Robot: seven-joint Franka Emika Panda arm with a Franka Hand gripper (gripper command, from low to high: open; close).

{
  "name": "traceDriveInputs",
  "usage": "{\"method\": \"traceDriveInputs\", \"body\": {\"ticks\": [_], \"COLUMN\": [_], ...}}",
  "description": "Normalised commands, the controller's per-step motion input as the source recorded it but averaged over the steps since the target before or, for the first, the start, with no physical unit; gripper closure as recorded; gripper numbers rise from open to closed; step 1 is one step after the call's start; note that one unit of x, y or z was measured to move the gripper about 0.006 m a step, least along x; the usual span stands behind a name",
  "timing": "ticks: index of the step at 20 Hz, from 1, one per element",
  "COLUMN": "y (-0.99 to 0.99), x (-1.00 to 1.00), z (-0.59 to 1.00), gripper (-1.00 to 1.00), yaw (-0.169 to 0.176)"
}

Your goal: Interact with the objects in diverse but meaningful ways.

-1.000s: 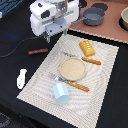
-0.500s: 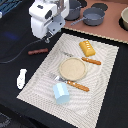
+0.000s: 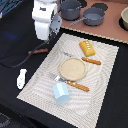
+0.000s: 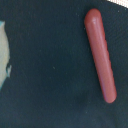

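Observation:
A thin dark-brown sausage-like stick (image 3: 37,51) lies on the black table beside the placemat's far left corner; it shows at the right of the wrist view (image 4: 101,55). My gripper (image 3: 42,40) hangs just above and behind it, with its fingers not clearly visible. A ridged orange-yellow block (image 3: 87,48) sits at the mat's far side. A light blue faceted cup (image 3: 61,93) stands at the mat's near edge. A small white bone-shaped piece (image 3: 21,78) lies on the black table at the exterior view's left.
A tan plate (image 3: 73,68) lies mid-mat on the striped placemat (image 3: 105,90). Orange-handled cutlery (image 3: 91,61) (image 3: 78,86) lies by it. Two grey pots (image 3: 70,9) (image 3: 93,16) stand at the back. A black cable (image 3: 20,59) trails by the stick.
The arm has moved toward the exterior view's left and lowered a little, ending closer over the sausage-like stick. The objects have not moved.

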Motion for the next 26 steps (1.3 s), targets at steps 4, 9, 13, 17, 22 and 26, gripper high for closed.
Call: {"method": "traceDriveInputs", "body": {"ticks": [4, 9, 13, 17, 22, 26], "y": [-0.29, -0.41, -0.28, -0.14, -0.04, -0.05], "x": [-0.67, -0.53, -0.36, -0.20, -0.21, -0.21], "z": [-0.15, -0.10, -0.21, -0.30, -0.42, -0.42], "gripper": [-1.00, -1.00, -1.00, -1.00, -1.00, -1.00], "yaw": [0.083, 0.045, 0.015, 0.010, 0.019, 0.022]}}
